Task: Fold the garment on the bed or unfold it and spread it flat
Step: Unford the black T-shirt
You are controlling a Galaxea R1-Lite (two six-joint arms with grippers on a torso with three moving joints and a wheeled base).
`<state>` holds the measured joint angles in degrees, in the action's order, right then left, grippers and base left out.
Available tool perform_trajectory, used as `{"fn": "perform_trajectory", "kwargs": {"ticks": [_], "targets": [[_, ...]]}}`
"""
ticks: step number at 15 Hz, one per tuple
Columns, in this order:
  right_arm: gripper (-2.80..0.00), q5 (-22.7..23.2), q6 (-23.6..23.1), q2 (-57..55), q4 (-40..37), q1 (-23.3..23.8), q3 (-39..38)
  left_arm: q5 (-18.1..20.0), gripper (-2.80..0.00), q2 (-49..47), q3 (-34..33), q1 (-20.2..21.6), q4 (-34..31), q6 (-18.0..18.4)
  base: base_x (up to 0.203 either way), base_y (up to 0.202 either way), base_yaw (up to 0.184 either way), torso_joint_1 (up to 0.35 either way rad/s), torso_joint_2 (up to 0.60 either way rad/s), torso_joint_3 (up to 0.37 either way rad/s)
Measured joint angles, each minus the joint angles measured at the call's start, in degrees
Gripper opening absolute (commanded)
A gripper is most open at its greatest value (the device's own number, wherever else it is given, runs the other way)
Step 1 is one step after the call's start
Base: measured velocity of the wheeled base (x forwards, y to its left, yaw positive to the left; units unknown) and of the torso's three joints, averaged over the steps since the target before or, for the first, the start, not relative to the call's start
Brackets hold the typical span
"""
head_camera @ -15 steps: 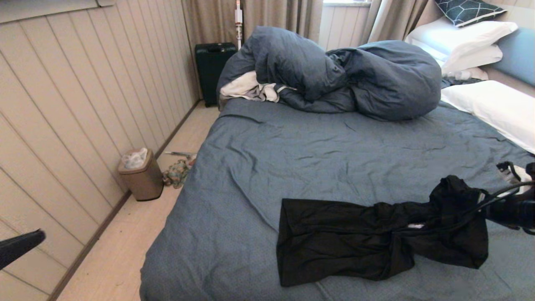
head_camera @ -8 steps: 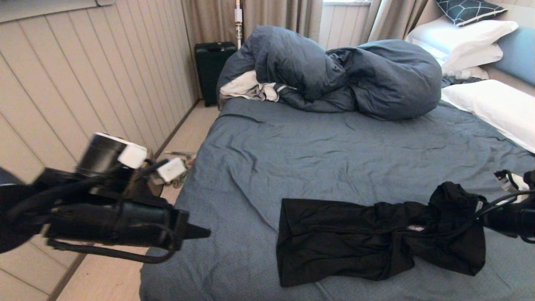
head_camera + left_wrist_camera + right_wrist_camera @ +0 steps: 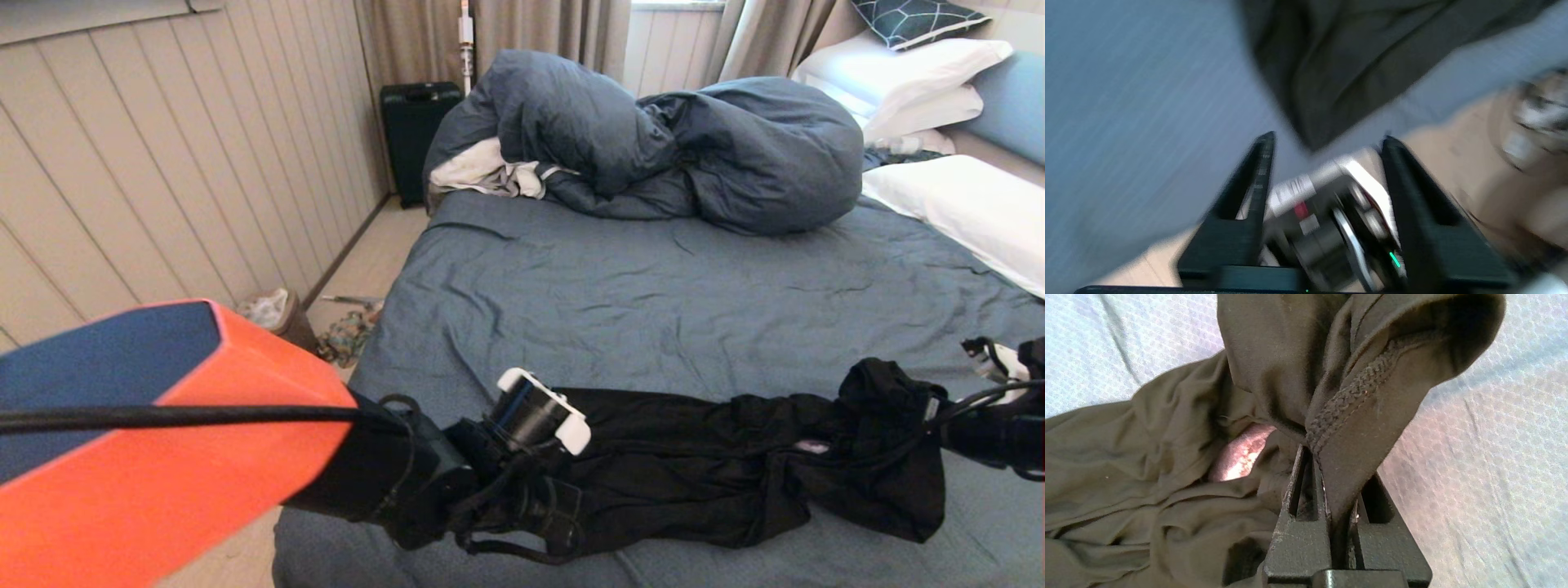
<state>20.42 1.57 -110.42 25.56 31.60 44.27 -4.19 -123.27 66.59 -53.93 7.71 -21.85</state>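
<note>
The garment (image 3: 735,474), a black T-shirt, lies bunched in a long strip across the near part of the bed (image 3: 653,310). My right gripper (image 3: 1323,465) is shut on a stitched hem at its right end, lifting that end slightly off the sheet; it shows at the right edge of the head view (image 3: 971,429). A small pale tag (image 3: 1241,453) shows among the folds. My left arm (image 3: 163,425) reaches in from the lower left. Its gripper (image 3: 1329,141) is open, just above and short of the garment's left corner (image 3: 1331,61), with nothing between its fingers (image 3: 1265,163).
A bulky slate-blue duvet (image 3: 694,147) and a white-grey cloth (image 3: 490,175) are heaped at the far side. White pillows (image 3: 963,212) lie at the right. Left of the bed are bare floor, a bin (image 3: 273,306), a dark suitcase (image 3: 416,131) and a panelled wall.
My left arm has swung in from the lower left to the garment's left end, and its gripper has opened. The right gripper keeps its hold; the garment's right end has shifted slightly toward the near side.
</note>
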Motion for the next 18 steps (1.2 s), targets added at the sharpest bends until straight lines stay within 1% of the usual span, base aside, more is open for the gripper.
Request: {"fn": "perform_trajectory", "kwargs": {"ticks": [2, 3, 4, 7, 9, 11, 17, 18], "targets": [[-2.8, -0.05, -0.21, -0.11, 3.51, -0.12, -1.31, -5.81, 0.0, -5.2, 3.81, -2.06, 3.88, -0.12, 0.0, 0.0, 0.0, 0.0, 0.0, 0.0], [-2.8, -0.03, -0.28, -0.16, 4.52, -0.21, -1.83, -8.14, 0.0, -7.29, 5.94, -2.75, 4.5, -0.06, 0.0, 0.0, 0.0, 0.0, 0.0, 0.0], [-2.8, -0.02, -0.37, -0.2, 4.74, -0.26, -2.02, -9.78, 0.0, -8.96, 7.77, -3.37, 4.33, 0.02, 0.0, 0.0, 0.0, 0.0, 0.0, 0.0], [-2.8, -0.02, -0.41, -0.22, 4.81, -0.15, -2.26, -12.92, 0.0, -13.07, 12.58, -4.06, 4.38, 0.26, 0.0, 0.0, 0.0, 0.0, 0.0, 0.0], [-2.8, -0.02, -0.35, -0.22, 4.78, -0.15, -2.27, -17.96, 0.0, -15.59, 16.81, -3.59, 4.49, 0.29, 0.0, 0.0, 0.0, 0.0, 0.0, 0.0], [-2.8, -0.02, -0.29, -0.22, 4.78, -0.12, -2.27, -19.47, 0.0, -17.59, 19.23, -2.79, 4.14, 0.24, 0.0, 0.0, 0.0, 0.0, 0.0, 0.0], [-2.8, 0.02, -0.28, 0.11, 4.76, -0.05, -2.35, -19.92, 0.0, -21.64, 20.67, -2.79, 4.0, 0.93, 0.0, 0.0, 0.0, 0.0, 0.0, 0.0], [-2.8, 0.0, -0.26, 0.12, 4.75, -0.05, -2.35, -19.92, -2.8, -21.86, 20.69, -2.91, 4.03, 1.15, 0.0, 0.0, 0.0, 0.0, 0.0, 0.0]]}}
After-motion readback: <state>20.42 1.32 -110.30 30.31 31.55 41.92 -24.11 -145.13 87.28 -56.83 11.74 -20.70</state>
